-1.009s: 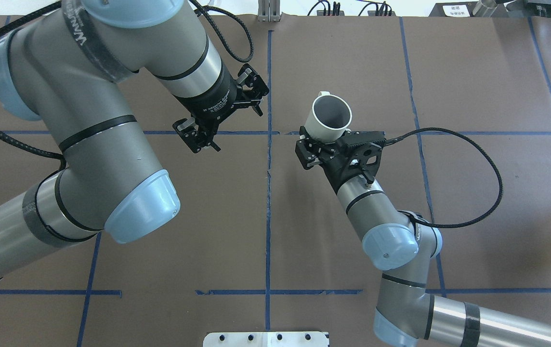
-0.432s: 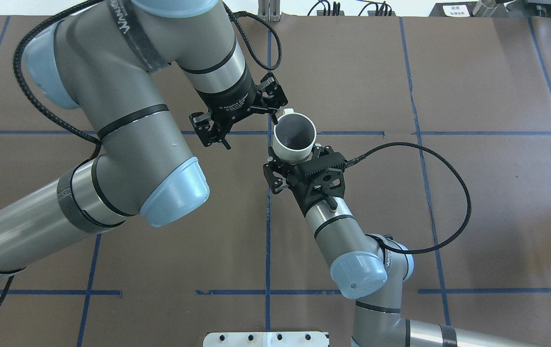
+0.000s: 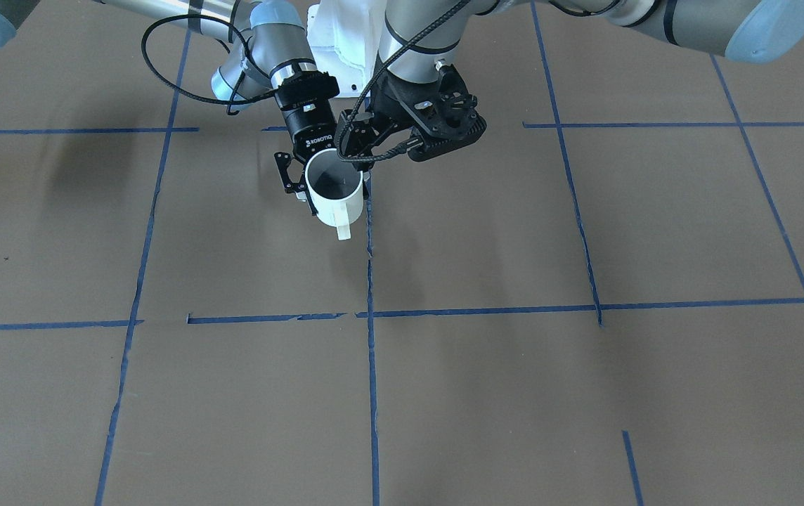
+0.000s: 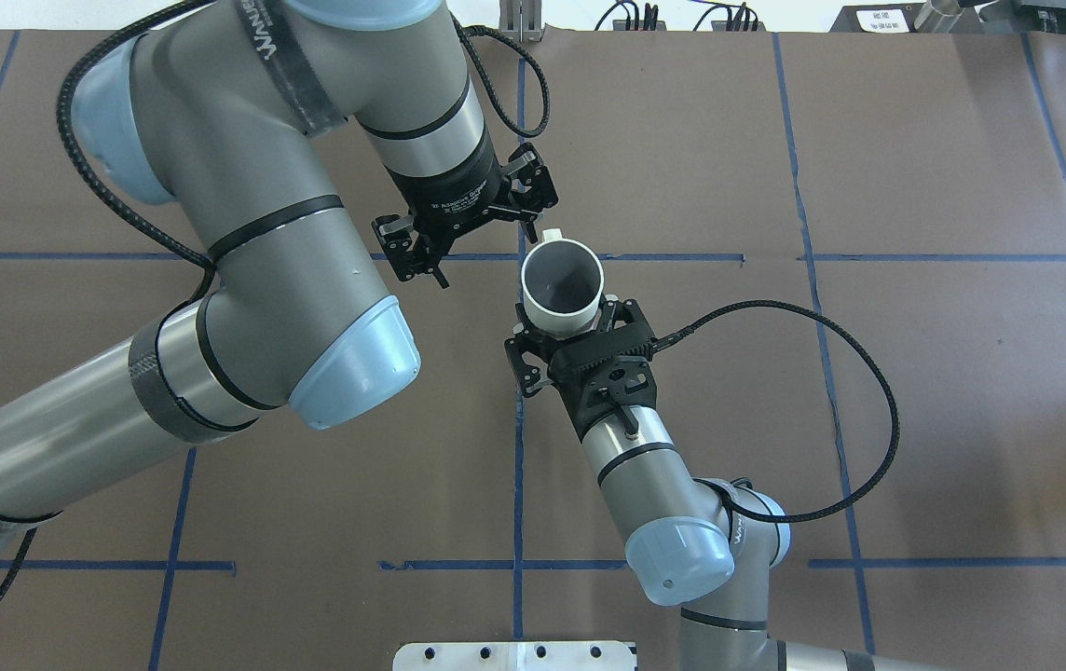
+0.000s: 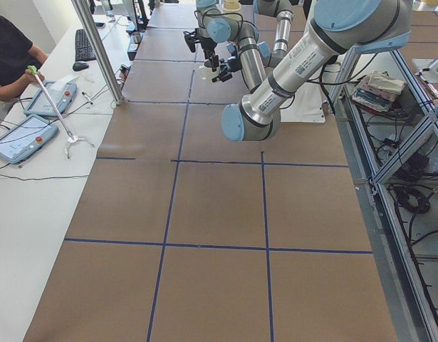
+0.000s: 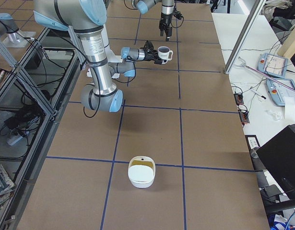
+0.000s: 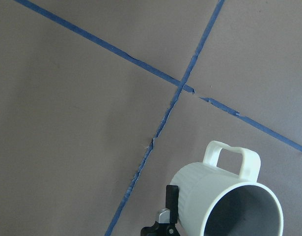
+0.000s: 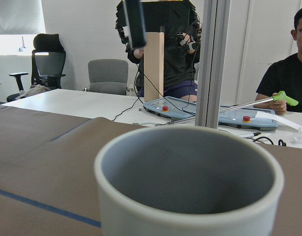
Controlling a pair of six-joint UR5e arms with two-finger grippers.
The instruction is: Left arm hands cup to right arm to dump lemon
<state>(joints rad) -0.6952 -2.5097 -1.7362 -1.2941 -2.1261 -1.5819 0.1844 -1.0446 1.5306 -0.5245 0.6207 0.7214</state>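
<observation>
The cup [image 4: 561, 280] is a white ribbed mug with a grey inside. It is held upright above the table near the centre tape line. My right gripper [image 4: 575, 331] is shut on its lower wall from the robot's side. The cup's handle [image 4: 552, 235] points away from the robot, toward my left gripper [image 4: 470, 231]. That gripper is wide open, points down and hangs just above and beside the cup without touching it. The left wrist view looks down on the cup [image 7: 224, 196]. The right wrist view shows its rim [image 8: 190, 147] close up. No lemon shows in any view.
A white bowl [image 6: 141, 175] with a yellowish inside stands on the table toward the robot's right end. Blue tape lines [image 4: 519, 447] cross the brown table. Operators sit at a side bench with tablets [image 5: 23, 135] beyond the far edge.
My right arm has carried the cup left to the centre line. My left arm has swung right to meet it, its gripper still open.
</observation>
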